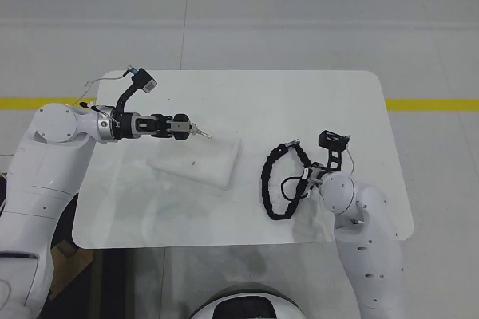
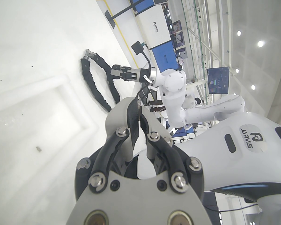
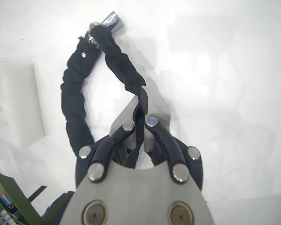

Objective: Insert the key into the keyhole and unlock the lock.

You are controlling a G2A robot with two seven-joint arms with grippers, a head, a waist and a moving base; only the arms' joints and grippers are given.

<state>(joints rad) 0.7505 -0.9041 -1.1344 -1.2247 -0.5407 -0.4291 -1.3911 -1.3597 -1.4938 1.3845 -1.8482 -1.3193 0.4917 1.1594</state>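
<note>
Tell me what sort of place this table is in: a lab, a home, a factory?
Most likely a big robotics test hall or showroom: a high ceiling with spotlights, blue display panels beside a chart monitor, and a yellow line marked on the floor.

Bright, even overhead light — round ceiling lamps (image 2: 260, 43) glaring, white table (image 1: 303, 88) washed pale, shadows soft and faint.

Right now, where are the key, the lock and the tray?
key (image 1: 201, 131): top view, on its blade.
lock (image 3: 112, 20): right wrist view, on its shiny metal end.
tray (image 1: 210, 164): top view, on its bare white floor.
</note>
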